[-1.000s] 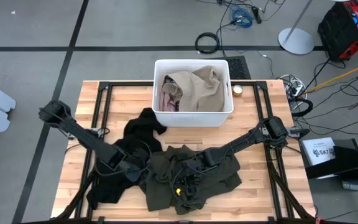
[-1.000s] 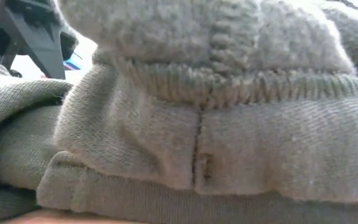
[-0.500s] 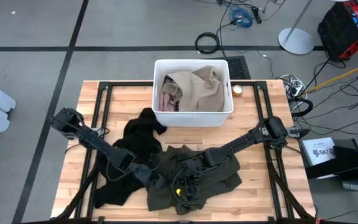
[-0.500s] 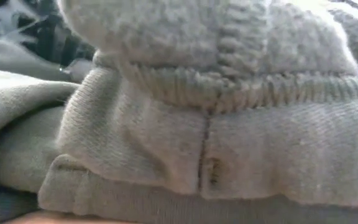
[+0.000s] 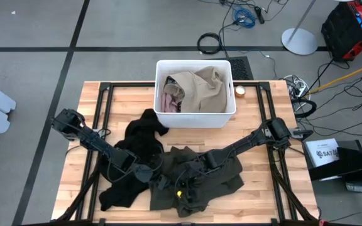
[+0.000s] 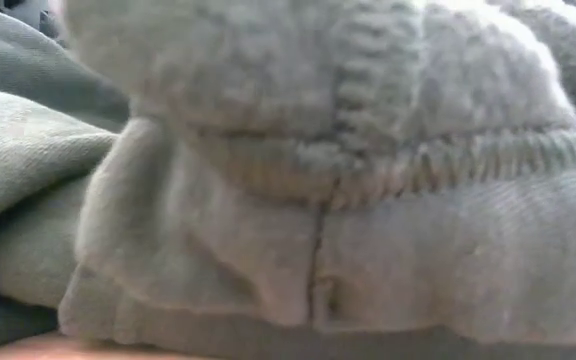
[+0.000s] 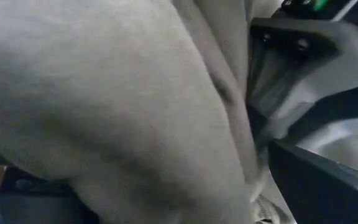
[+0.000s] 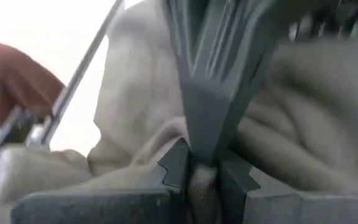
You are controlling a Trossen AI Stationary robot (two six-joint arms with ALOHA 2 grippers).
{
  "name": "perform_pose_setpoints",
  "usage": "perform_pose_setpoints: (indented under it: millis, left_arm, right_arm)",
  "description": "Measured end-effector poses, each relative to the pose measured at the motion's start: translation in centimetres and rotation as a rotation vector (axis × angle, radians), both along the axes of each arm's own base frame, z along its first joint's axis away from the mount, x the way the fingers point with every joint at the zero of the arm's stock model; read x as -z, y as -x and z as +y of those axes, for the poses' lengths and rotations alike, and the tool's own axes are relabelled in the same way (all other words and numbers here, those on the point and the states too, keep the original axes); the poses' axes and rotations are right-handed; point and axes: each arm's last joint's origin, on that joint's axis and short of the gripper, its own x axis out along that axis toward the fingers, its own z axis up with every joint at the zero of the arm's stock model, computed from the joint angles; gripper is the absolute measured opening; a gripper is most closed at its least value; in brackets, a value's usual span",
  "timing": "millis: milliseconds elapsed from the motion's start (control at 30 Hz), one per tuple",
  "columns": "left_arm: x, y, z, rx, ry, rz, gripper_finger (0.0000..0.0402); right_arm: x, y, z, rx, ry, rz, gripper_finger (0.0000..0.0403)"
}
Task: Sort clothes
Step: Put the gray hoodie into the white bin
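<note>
I am working the olive garment (image 5: 197,179) lying on the surface below the bin (image 5: 195,119): my right fingers (image 8: 197,171) are pinching its fabric. My left fingers (image 5: 158,183) are spread wide at its edge; next, I judge, they need to clench before lifting.

Two dark jointed arms, black cabling

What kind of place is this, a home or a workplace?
Most likely a robotics lab or workshop, not a home: a wooden table on a black metal frame, loose cables lying on the grey floor, and a white bin with clothes for sorting.
</note>
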Motion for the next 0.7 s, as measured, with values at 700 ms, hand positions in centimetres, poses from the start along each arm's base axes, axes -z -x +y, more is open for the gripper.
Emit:
perform_pose_setpoints:
  millis: [700]
  left_arm:
    - [-0.45,-0.21,-0.14,0.059,-0.008,-0.042,0.0260]
  right_arm:
    - [-0.45,-0.26,-0.06,0.014,0.119,-0.089,0.0043]
